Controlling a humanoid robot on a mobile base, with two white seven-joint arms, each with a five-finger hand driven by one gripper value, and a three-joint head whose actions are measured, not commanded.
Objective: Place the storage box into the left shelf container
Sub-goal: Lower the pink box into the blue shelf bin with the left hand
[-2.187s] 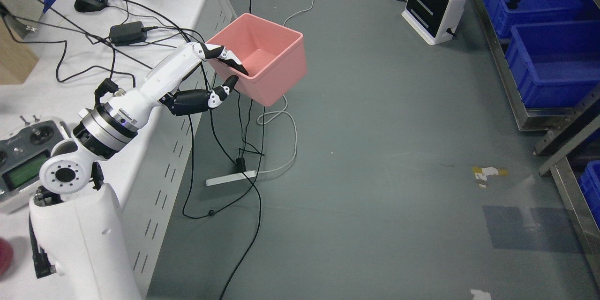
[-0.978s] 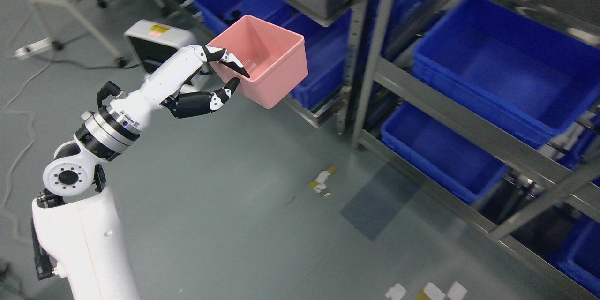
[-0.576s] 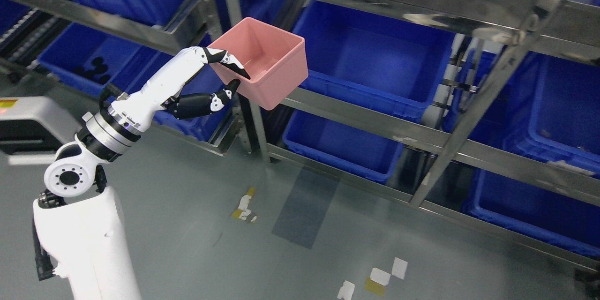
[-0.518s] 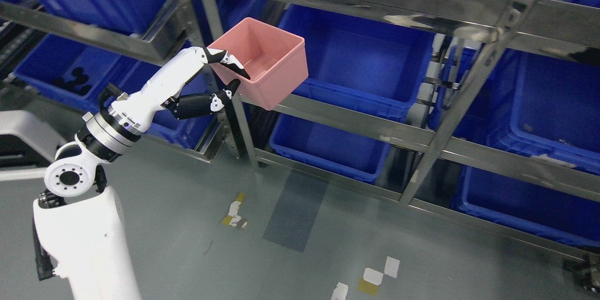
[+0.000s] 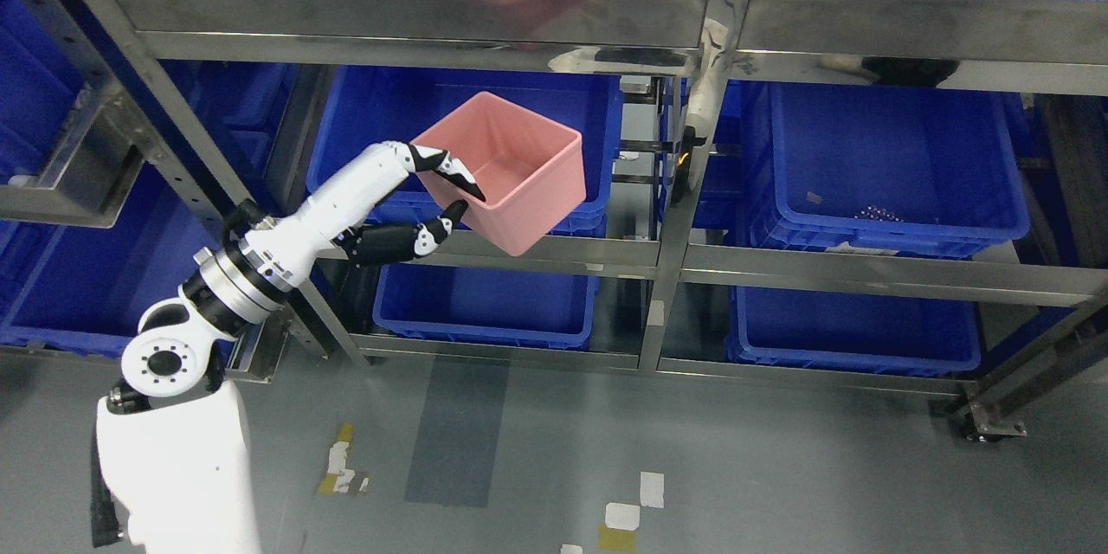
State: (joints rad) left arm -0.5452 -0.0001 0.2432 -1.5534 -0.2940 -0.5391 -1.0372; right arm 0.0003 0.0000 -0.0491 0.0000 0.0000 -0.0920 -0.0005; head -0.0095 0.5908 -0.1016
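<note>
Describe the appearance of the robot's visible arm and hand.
The left arm has glossy white shells, a black-and-silver ringed wrist joint and a round white elbow disc with bolt holes. A short black cable loops near the wrist. The left hand has black fingers with white segments.

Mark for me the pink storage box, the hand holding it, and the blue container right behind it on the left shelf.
pink storage box [image 5: 554, 190]: head view, outer right wall.
left hand [image 5: 407, 208]: head view, palm.
blue container [image 5: 381, 117]: head view, inner back wall, left of the box.
</note>
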